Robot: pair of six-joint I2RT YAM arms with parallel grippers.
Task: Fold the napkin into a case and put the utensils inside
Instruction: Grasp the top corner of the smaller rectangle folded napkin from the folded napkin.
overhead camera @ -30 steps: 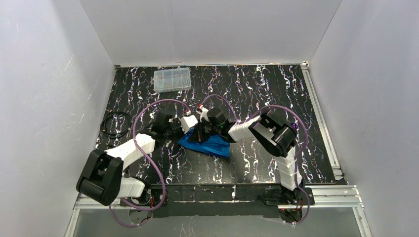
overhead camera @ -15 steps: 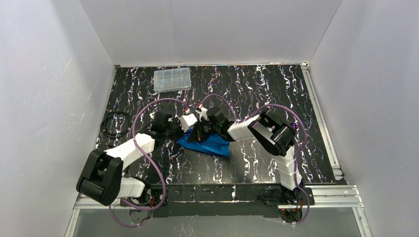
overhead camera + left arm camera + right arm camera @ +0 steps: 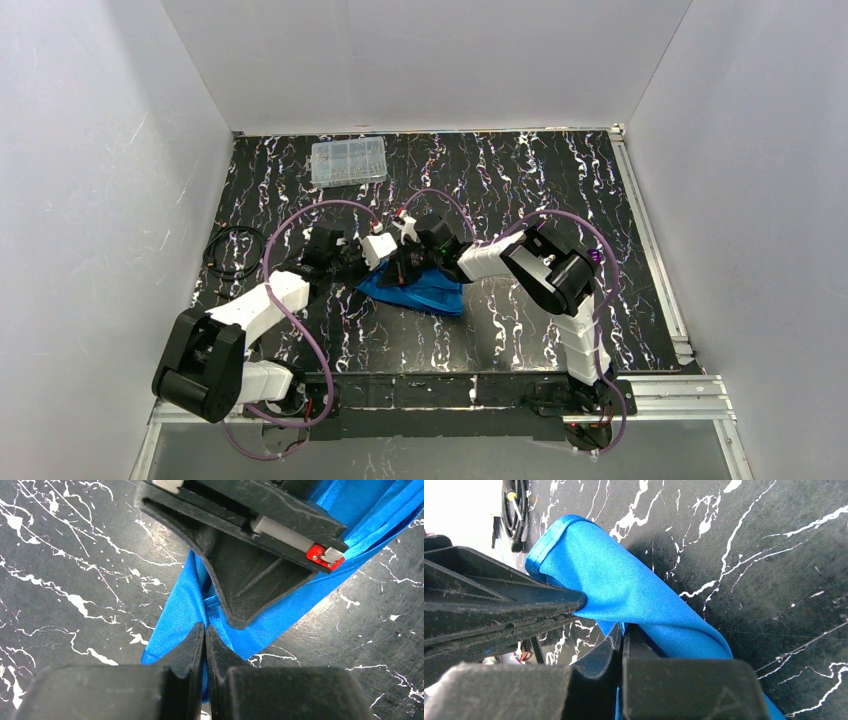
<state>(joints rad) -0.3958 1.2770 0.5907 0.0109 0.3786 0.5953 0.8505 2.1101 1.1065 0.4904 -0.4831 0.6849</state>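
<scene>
Both arms nudged slightly farther out; left gripper [image 3: 205, 629] and right gripper [image 3: 622, 631] each clenched on the bunched blue napkin [image 3: 432, 293], mid-desk [image 3: 520, 180].

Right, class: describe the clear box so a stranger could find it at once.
Start at the black marbled table and look towards its far left corner. The clear box sits there alone near the back wall; unlike the blue napkin mid-table, it is see-through.

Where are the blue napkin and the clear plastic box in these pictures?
napkin [image 3: 430, 293]: top view, on the flat middle of the folded blue cloth.
clear box [image 3: 348, 161]: top view, on the middle of its lid, near the table's far edge.
</scene>
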